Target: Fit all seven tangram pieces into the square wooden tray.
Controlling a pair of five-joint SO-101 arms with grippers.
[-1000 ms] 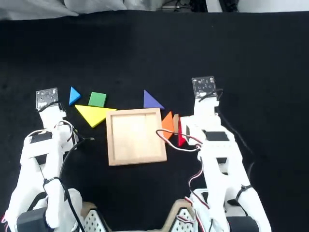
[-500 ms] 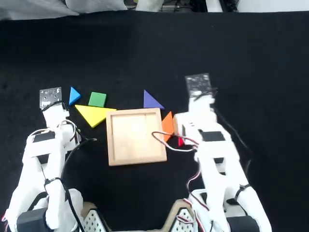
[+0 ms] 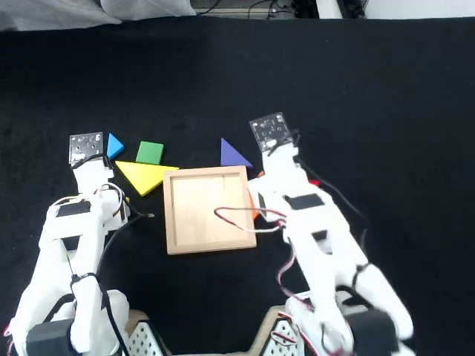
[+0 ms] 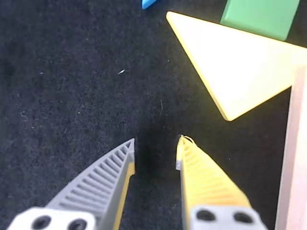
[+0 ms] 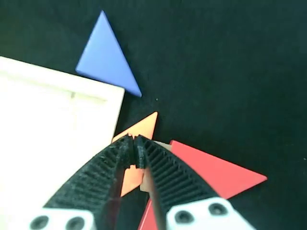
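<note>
Right gripper [image 5: 133,140]: fingers pressed together, tips over the orange parallelogram [image 5: 142,127], looks set to nudge, not pinch
Orange parallelogram: flat, just beside the tray [image 5: 62,79] wall
Left gripper [image 4: 156,143]: spread, near yellow triangle [image 4: 235,62]

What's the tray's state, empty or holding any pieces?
Empty. The tray shows bare wood inside; the yellow triangle, green square and purple triangle lie outside it.
</note>
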